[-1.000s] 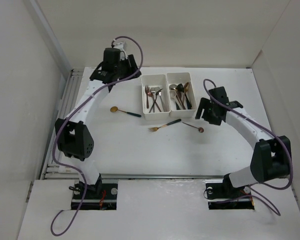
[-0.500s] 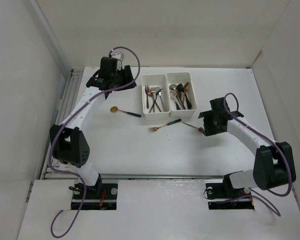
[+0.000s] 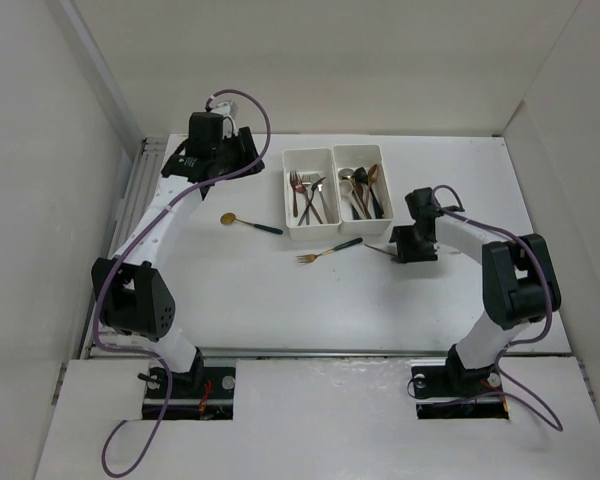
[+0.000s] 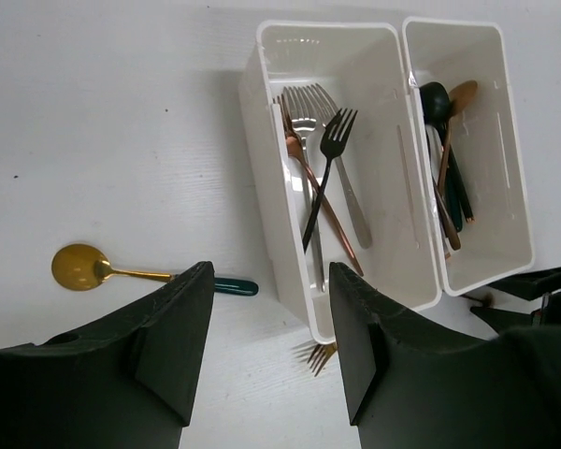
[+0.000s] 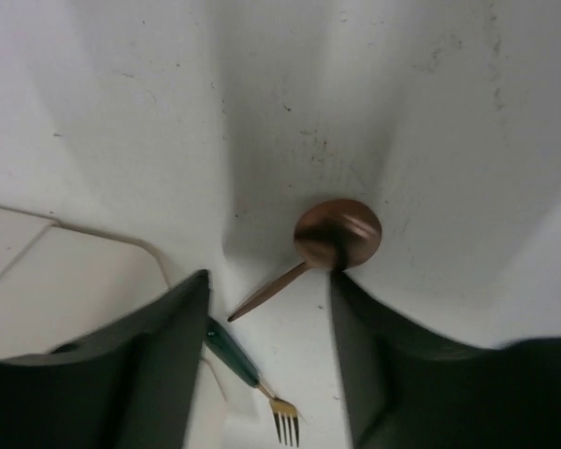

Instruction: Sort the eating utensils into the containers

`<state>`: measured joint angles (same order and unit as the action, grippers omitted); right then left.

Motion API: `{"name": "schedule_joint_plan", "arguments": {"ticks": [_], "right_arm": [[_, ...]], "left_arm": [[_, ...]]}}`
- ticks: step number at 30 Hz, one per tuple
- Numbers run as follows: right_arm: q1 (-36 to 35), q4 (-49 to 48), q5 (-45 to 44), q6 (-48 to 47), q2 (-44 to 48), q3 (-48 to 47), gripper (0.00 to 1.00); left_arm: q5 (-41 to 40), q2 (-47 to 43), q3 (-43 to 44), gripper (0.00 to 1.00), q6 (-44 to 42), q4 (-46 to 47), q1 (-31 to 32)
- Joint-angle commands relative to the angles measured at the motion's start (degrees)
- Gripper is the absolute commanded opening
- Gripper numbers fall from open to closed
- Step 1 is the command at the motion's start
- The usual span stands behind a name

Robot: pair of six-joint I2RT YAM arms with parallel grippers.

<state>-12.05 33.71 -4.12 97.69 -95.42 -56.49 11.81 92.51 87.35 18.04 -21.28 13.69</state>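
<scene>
The copper spoon [image 5: 337,234] lies flat on the desk [image 3: 280,310], right of the middle and just off the near right corner of the right bin [image 3: 389,195]. Its bowl points toward the desk's right edge and its handle runs back toward the middle. The right jaws are open and set down over it, with the fingers [image 5: 168,355] either side of the neck where bowl meets handle. As far as I can see they are not pinching it yet.

The worry, to my eye, is how thin the spoon is and how flat it sits. If the tips close a touch high, they may ride over the neck and flick it away. If they catch only the rim of the bowl, the spoon could swivel and the handle droop. The gold fork [image 3: 330,251] lies near the handle's end, so a skid could knock it. The bin wall is close too, and a drooping handle might catch the rim instead of clearing it.

The right arm [image 3: 460,232] is folded tight, its elbow raised near the right edge, its forearm reaching in and its wrist pitched steeply down. The left arm [image 3: 160,215] stretches up toward the far left corner, its wrist looking down on the left bin [image 4: 262,187]. The left jaws are open and empty. A gold spoon [image 3: 230,218] waits left of the bins.
</scene>
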Motion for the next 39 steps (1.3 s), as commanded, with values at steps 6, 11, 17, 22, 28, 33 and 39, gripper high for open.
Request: {"name": "schedule_joint_plan", "arguments": {"ticks": [6,11,17,22,28,33,39], "right_arm": [[1.4,8.4,0.3,-1.9,-3.5,-1.9,0.22],[2.5,6.7,1.5,-3.8,-2.4,1.3,0.01],[3.0,7.2,0.3,-13.6,-2.4,0.2,0.0],[1.2,9.2,-7.6,-18.7,4.6,-1.3,0.0],[0.5,9.2,-19.7,-22.8,16.6,-4.1,0.0],[-2.9,5.2,-29.4,-42.7,19.0,-12.2,0.0],[-9.0,-10.4,-23.3,-80.8,14.2,-26.5,0.0]], "left_arm": [[0.4,-4.3,0.1,0.49,-0.5,0.8,-1.4],[0.9,-4.9,-0.5,0.49,-0.6,0.8,-1.9],[1.5,-5.9,-1.0,0.49,-0.6,0.8,-2.4],[3.6,-6.6,-2.3,0.49,-1.9,0.8,-2.4],[5.9,-6.6,-1.7,0.48,-8.7,0.3,0.9],[5.2,-6.6,-2.3,0.48,-9.3,0.3,2.0],[3.5,-6.6,-3.5,0.48,-9.8,-0.3,-0.1]]}}
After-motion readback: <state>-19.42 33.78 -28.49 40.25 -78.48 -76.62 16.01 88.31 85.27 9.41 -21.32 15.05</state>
